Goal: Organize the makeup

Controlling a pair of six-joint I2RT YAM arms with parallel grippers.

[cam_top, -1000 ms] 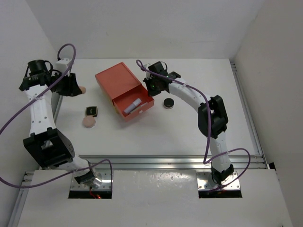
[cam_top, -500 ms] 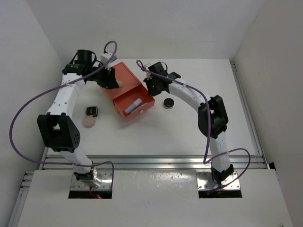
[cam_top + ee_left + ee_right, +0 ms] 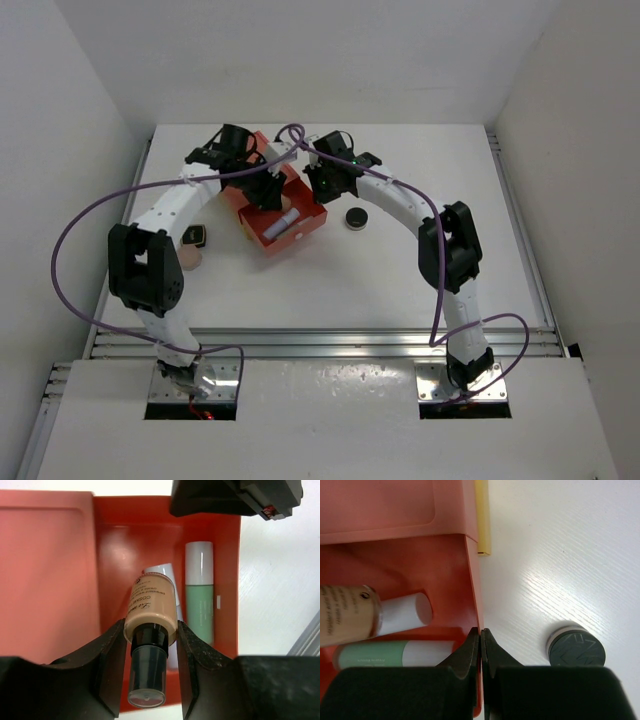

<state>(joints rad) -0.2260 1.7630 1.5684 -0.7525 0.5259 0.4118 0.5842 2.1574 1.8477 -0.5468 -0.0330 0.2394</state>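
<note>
My left gripper (image 3: 272,196) (image 3: 150,632) is shut on a brownish tube (image 3: 152,605) with a black cap and holds it over the open drawer (image 3: 300,228) of the coral-red box (image 3: 252,160). A white tube (image 3: 161,572) (image 3: 402,614) and a pale-green tube (image 3: 199,600) (image 3: 375,655) lie in the drawer. My right gripper (image 3: 322,188) (image 3: 480,636) is shut on the drawer's right side wall (image 3: 474,580). A black round compact (image 3: 354,217) (image 3: 576,649) sits on the table right of the drawer. A dark square case (image 3: 194,235) and a peach puff (image 3: 190,260) lie left of the box.
The white table (image 3: 400,280) ends in walls on the left, the back and the right. The left arm's purple cable (image 3: 70,230) loops wide over the table's left side. A yellow strip (image 3: 482,517) runs along the box's edge.
My left arm has swung from the table's far left across the box to above the open drawer, carrying the brownish tube. The right arm has not moved.
</note>
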